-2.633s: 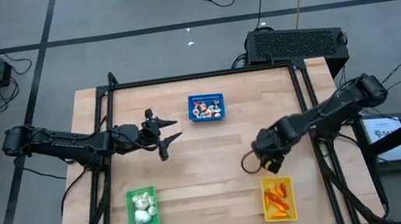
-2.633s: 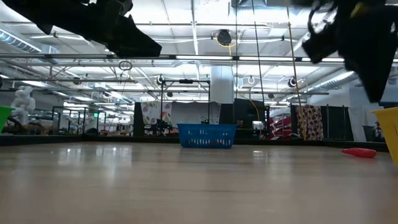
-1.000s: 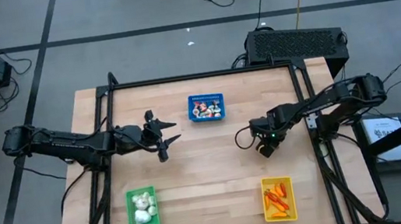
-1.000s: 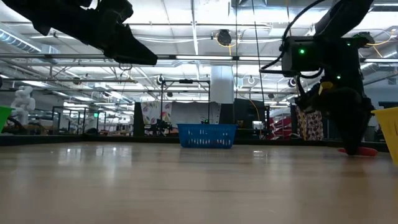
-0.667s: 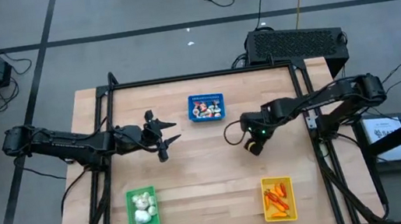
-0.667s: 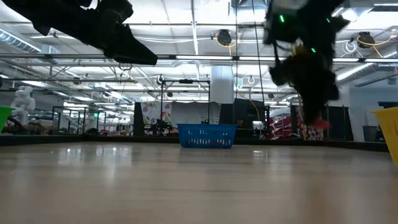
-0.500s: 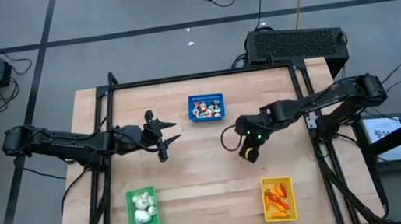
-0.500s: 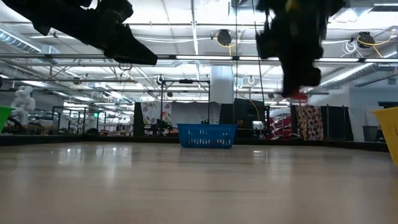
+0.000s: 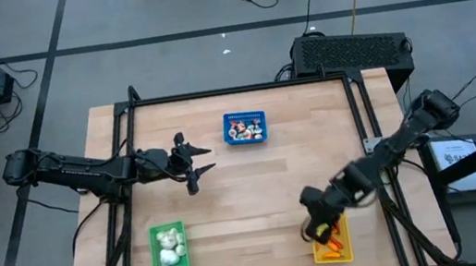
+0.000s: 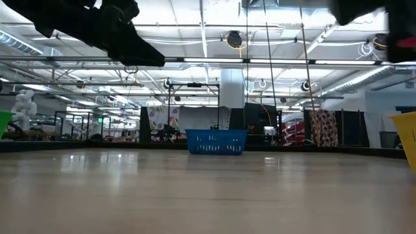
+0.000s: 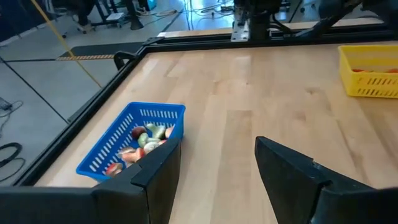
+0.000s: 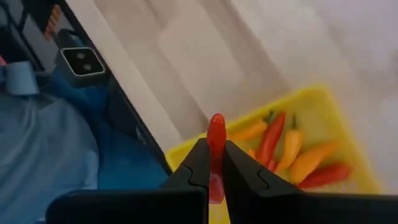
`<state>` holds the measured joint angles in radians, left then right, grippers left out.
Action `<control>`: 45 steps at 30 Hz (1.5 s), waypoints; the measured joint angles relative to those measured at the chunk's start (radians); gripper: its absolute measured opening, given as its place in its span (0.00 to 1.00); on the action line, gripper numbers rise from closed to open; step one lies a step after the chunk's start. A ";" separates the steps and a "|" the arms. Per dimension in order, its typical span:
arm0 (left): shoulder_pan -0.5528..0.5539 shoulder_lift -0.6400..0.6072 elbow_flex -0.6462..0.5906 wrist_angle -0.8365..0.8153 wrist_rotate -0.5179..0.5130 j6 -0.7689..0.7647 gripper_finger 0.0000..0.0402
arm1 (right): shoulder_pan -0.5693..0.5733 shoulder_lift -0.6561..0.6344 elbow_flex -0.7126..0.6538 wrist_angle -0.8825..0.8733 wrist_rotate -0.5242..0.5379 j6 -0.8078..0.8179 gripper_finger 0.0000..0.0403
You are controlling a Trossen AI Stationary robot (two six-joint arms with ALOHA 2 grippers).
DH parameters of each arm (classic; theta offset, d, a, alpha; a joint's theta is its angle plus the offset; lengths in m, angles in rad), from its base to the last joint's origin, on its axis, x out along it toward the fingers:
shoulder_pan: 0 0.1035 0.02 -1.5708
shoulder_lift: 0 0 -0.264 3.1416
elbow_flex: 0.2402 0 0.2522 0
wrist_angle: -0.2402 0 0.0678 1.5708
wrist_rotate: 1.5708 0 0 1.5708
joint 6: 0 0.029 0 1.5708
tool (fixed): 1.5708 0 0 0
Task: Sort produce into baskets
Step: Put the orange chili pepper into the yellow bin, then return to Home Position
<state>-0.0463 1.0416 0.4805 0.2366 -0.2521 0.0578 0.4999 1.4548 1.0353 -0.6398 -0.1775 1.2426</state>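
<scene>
From above, the right gripper (image 9: 320, 230) hangs over the far end of the yellow basket (image 9: 340, 247), and the left gripper (image 9: 198, 165) waits mid-table beside the blue basket (image 9: 245, 127); the green basket (image 9: 168, 249) holds white bulbs. The right wrist view shows the fingers clamped on a red pepper (image 12: 216, 146) above the yellow basket. In the left wrist view its fingers stand apart, empty.

— What carries everything?
— A pale wooden table (image 9: 247, 197) with a black frame along its edges.
— What sits on it?
— Three small baskets, well apart. A blue basket (image 9: 245, 127) near the middle of the far edge, a green basket (image 9: 168, 249) by the near left corner, a yellow basket (image 9: 332, 243) by the near right corner.
</scene>
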 joint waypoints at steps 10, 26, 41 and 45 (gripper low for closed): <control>-0.003 0.000 0.000 0.002 0.017 -0.053 0.53 | 0.180 0.045 -0.001 -0.069 0.188 0.237 0.08; -0.004 -0.011 0.003 0.070 0.038 -0.157 0.53 | 0.203 0.062 -0.002 -0.133 0.243 0.009 0.38; -0.008 -0.145 0.115 0.064 0.061 -0.258 0.53 | 0.168 0.060 -0.002 0.118 0.543 -0.733 0.38; -0.008 -0.179 0.120 0.116 0.061 -0.263 0.53 | 0.119 0.054 -0.002 0.154 0.543 -0.933 0.38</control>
<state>-0.0547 0.8625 0.6006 0.3528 -0.1909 -0.2054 0.6190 1.5089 1.0336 -0.4856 0.3653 0.3101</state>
